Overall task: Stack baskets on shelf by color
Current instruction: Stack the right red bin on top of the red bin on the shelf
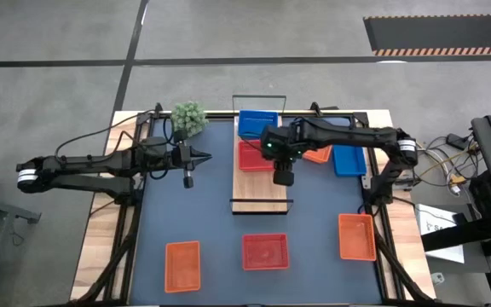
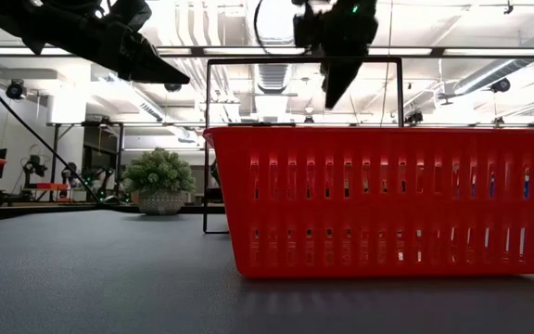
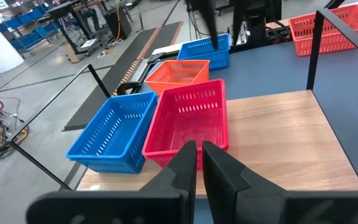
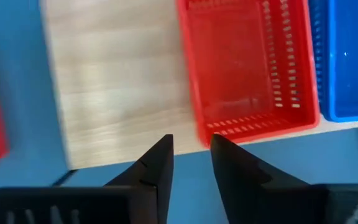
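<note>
High view: shelf (image 1: 261, 183) carries one blue basket (image 1: 257, 124) and one red basket (image 1: 252, 156). Right pincer (image 1: 283, 176) hovers empty, slightly spread, above it. Five baskets remain on the surface (image 1: 203, 222); left pincer (image 1: 189, 180) waits, nearly pressed together.

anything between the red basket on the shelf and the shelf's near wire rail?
No. In the high view the red basket sits beside the blue one at the shelf's far end; only bare wood up to the near rail. The right claw hovers above that stretch.
</note>
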